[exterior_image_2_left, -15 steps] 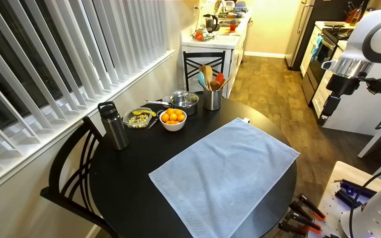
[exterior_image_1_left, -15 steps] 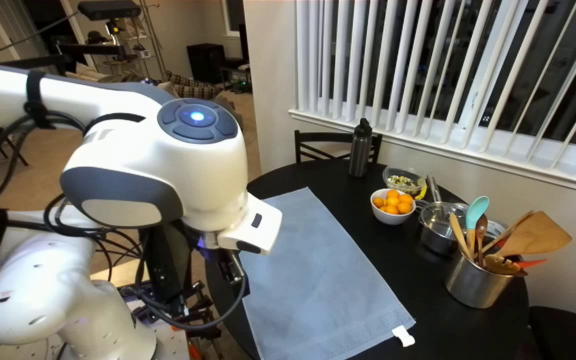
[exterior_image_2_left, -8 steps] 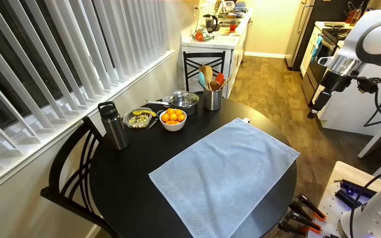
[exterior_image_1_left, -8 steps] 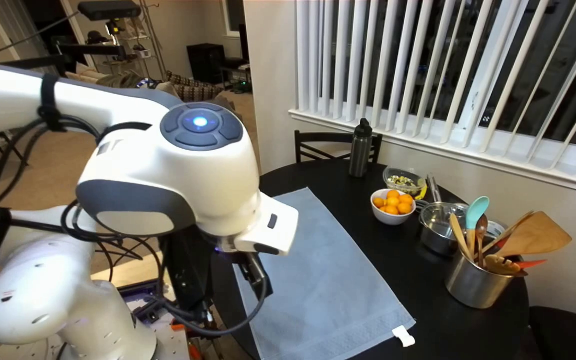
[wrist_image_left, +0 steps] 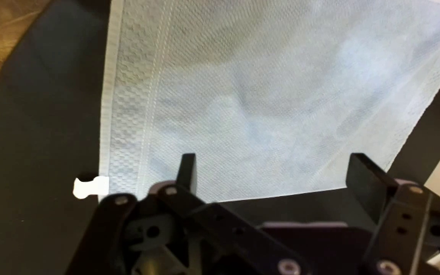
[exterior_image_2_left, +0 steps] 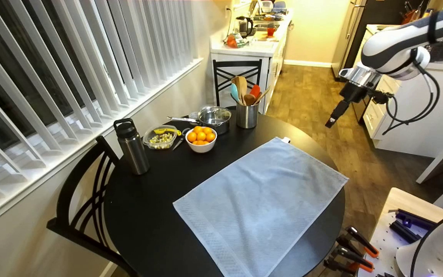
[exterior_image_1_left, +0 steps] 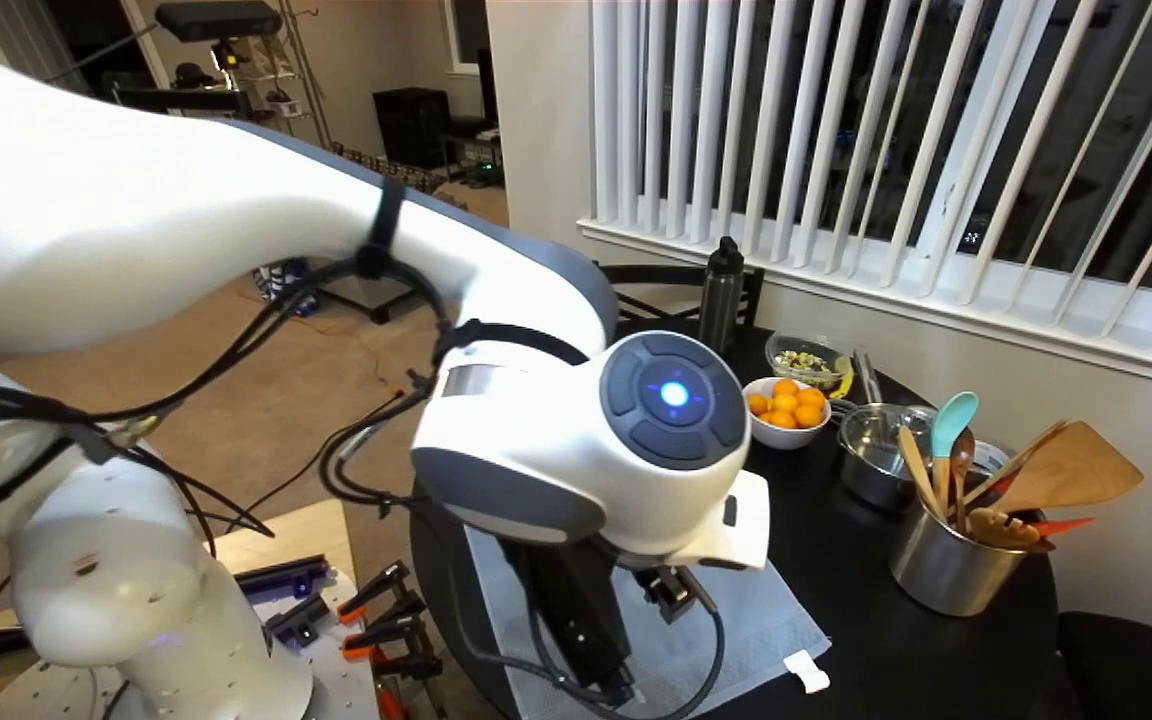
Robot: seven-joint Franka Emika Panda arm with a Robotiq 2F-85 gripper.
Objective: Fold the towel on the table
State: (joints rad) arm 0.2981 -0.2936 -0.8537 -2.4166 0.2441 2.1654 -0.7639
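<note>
We have the gripper (wrist_image_left: pixel 272 168) spread, holding nothing, raised clear of the towel (exterior_image_2_left: pixel 260 204), flat and unfolded on the table (exterior_image_2_left: pixel 148 219); fabric looks thin, so closing high could pinch only air, overdescending could ram the table.

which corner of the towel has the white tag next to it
The corner nearest the steel utensil holder: there a white tag sticks out from the towel; no other corner in view shows one.
</note>
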